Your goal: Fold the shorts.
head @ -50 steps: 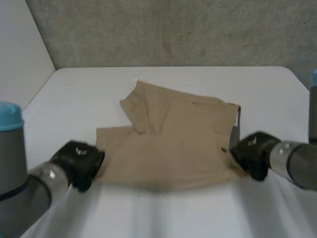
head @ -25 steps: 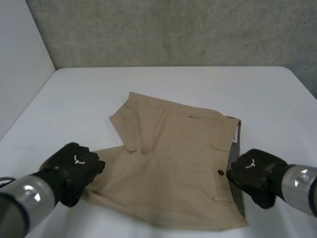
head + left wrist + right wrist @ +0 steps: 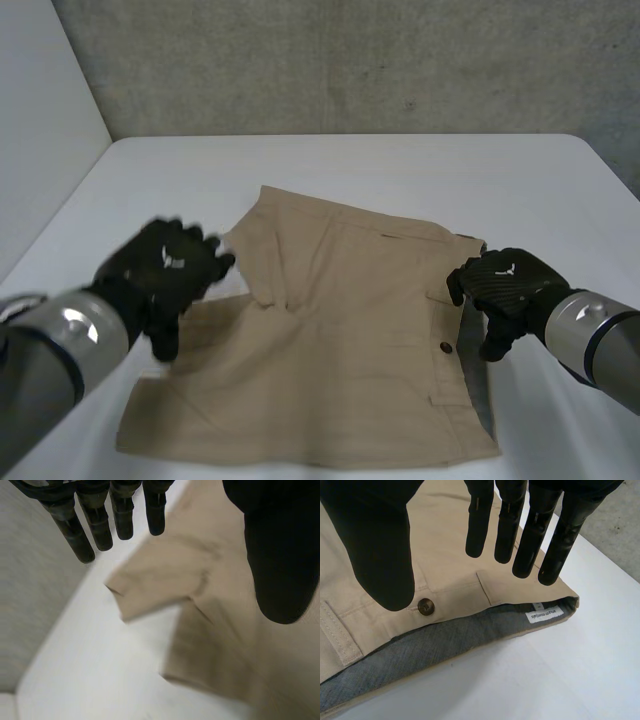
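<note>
Risk at the waistband: the grey lining [image 3: 445,642] was judged likely to be left exposed along the fold if the waistband were taken up by one layer only.
Risk at the legs: a crooked fold was judged likely, since the far leg [image 3: 155,582] was seen lying rumpled, with a pucker at the crotch that could be pressed in.
Likely cause: a hold taken at unequal points by the two hands, or a lift begun before the cloth was smoothed.
Shorts, look: the shorts [image 3: 340,340] were seen as tan cotton, spread mostly flat, legs towards the robot's left and waistband towards its right. A brown button [image 3: 425,606] and a white label [image 3: 546,614] were seen at the waistband, which was gaping a little.
Shorts, place: the garment was laid on the white table [image 3: 400,170], in the middle and towards the near edge, between the two hands.
Left hand: the left hand [image 3: 165,265] was held above the leg end of the shorts, fingers [image 3: 100,525] straight and spread from the thumb, nothing being grasped.
Right hand: the right hand [image 3: 505,285] was held over the waistband edge, fingers [image 3: 510,525] straight and apart from the thumb, no cloth being pinched.
Handling: the cloth was judged light and limp, so sagging was to be expected between two holds.
</note>
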### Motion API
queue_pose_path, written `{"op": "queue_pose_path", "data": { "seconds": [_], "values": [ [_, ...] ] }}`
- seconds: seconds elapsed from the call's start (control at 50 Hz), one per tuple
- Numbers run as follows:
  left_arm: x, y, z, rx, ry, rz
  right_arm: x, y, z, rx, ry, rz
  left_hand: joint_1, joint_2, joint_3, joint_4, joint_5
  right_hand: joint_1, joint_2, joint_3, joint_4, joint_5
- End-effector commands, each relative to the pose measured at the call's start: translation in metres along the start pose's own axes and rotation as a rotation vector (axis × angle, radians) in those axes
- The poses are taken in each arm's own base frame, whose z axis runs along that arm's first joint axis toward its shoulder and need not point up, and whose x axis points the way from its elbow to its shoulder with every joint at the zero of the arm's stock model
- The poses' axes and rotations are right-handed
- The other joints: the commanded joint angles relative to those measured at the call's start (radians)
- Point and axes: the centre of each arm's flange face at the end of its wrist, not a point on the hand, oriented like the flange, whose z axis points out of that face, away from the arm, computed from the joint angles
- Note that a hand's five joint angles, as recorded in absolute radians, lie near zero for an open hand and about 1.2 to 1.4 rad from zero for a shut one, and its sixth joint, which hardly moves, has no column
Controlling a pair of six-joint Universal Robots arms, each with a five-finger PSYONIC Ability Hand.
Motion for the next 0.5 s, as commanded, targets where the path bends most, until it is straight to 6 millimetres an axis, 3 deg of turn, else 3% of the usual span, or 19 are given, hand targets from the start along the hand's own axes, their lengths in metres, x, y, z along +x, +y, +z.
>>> {"op": "queue_pose_path", "data": {
  "seconds": [0.02, 0.06, 0.22, 0.4, 0.5],
  "values": [
    [-0.005, -0.003, 0.065, 0.056, -0.002, 0.001, -0.006, 0.004, 0.000, -0.008, -0.017, -0.008, 0.074, 0.076, 0.075, 0.080, 0.089, 0.113, 0.040, 0.046, 0.042, 0.036],
    [-0.004, 0.002, 0.091, 0.038, 0.010, 0.001, -0.007, 0.006, 0.000, -0.014, -0.018, -0.006, 0.106, 0.108, 0.107, 0.112, 0.121, 0.113, 0.040, 0.046, 0.042, 0.036],
    [-0.009, 0.007, 0.163, 0.080, 0.022, -0.004, -0.008, 0.010, 0.004, -0.018, -0.021, -0.005, 0.189, 0.190, 0.190, 0.195, 0.203, 0.119, 0.045, 0.052, 0.048, 0.042],
    [0.003, 0.014, 0.203, 0.169, 0.141, -0.007, -0.011, 0.016, 0.006, -0.033, -0.030, -0.001, 0.195, 0.196, 0.196, 0.201, 0.209, 0.128, 0.054, 0.061, 0.057, 0.051],
    [0.003, 0.029, 0.223, 0.127, 0.170, -0.025, -0.012, 0.019, 0.008, -0.036, -0.031, 0.000, 0.244, 0.246, 0.245, 0.250, 0.259, 0.128, 0.054, 0.061, 0.057, 0.051]
  ]
}}
